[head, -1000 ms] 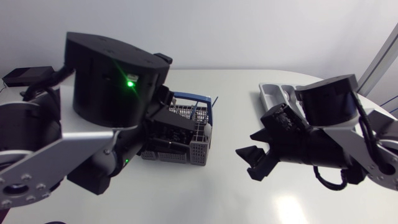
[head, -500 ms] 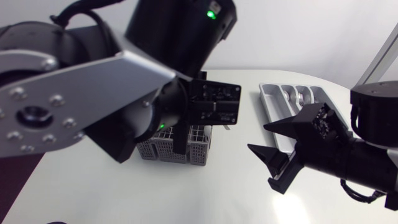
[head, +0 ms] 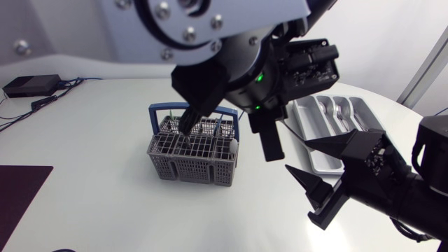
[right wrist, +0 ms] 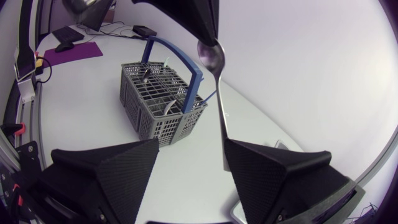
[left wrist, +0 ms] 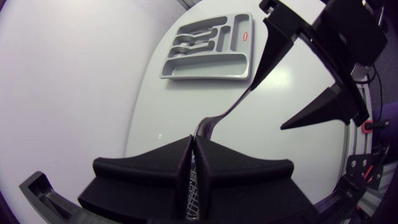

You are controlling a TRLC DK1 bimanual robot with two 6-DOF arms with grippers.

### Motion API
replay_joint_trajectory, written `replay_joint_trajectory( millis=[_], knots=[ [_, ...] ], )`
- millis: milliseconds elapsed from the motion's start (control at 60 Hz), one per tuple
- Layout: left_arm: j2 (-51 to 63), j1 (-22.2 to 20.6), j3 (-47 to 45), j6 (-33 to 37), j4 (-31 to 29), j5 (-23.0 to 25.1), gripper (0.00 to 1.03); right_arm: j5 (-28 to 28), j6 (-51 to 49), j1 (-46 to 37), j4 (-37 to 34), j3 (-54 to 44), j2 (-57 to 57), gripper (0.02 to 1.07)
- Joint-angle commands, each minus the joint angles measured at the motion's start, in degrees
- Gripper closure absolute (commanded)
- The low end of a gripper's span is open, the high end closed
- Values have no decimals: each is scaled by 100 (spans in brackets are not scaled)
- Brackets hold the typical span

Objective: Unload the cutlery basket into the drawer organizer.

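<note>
Left claw [left wrist: 193, 146] — tight on spoon [left wrist: 225, 113]

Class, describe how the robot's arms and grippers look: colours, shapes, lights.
Left arm: silver-grey bolted link, black joints, green light. Right arm: bulky black housings. Left gripper and right gripper: matte black, broad wedge-shaped fingers.

Basket: I see the grey cutlery basket [head: 190, 150], blue-handled, mid-table, with cutlery inside.
Organizer: the grey drawer organizer [head: 309, 123] lies far right, cutlery in it.
Left gripper [head: 271, 150]: hangs between them.
Right gripper [head: 298, 155]: near right, fingers spread.
</note>
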Motion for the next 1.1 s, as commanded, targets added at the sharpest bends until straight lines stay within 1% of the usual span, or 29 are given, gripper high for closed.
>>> replay_joint_trajectory(
  millis=[0,233,267,467,700,800,1000,1083],
  knots=[
    [340,117,545,-581,-319,210,100,141,-196,139,132,-189,-40,30],
    [903,389,1503,-1055,-1233,843,100,800,-645,508,598,-417,-84,30],
    [964,424,1573,-1099,-1313,860,100,897,-706,543,659,-435,-84,30],
    [1096,530,1635,-1170,-1497,1063,100,1441,-1181,816,1152,-576,4,30],
    [1219,547,1705,-1284,-1655,1335,100,1652,-1647,860,1793,-725,417,31],
    [1272,582,1776,-1337,-1743,1458,100,1749,-1822,912,2110,-787,628,37],
    [1351,644,1881,-1433,-1919,1625,100,1916,-2148,939,2593,-866,892,37],
    [1377,644,1890,-1460,-1945,1634,100,1969,-2280,948,2813,-927,971,44]
  ],
)
